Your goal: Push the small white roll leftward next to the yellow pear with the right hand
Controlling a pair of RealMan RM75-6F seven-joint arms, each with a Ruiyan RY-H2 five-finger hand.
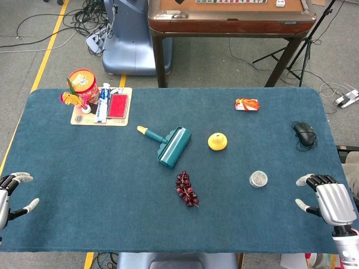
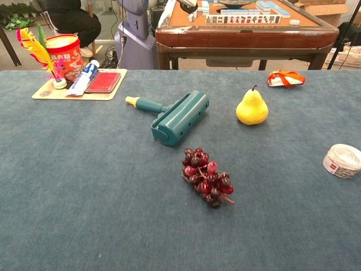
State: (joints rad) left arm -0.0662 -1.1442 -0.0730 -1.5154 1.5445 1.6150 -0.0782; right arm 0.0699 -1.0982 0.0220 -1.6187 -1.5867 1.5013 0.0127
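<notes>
Small white roll [image 1: 258, 179] flat on blue worktop [image 1: 84, 168], well right of yellow pear [image 1: 217, 141]. Right robot hand [image 1: 328, 199] open, empty, just right of roll. Prob. light, stiff, slides easily; push right side.

The small white roll [image 1: 258, 179] lies flat, well apart from the upright yellow pear [image 1: 217, 141].

The blue-covered desk [image 1: 84, 168] carries a wooden tray [image 1: 101, 119], teal lint roller [image 1: 173, 145], yellow pear [image 1: 217, 141], grapes [image 1: 187, 189], small white roll [image 1: 258, 179], black mouse [image 1: 305, 133] and an orange-wrapped packet [image 1: 247, 105].
</notes>
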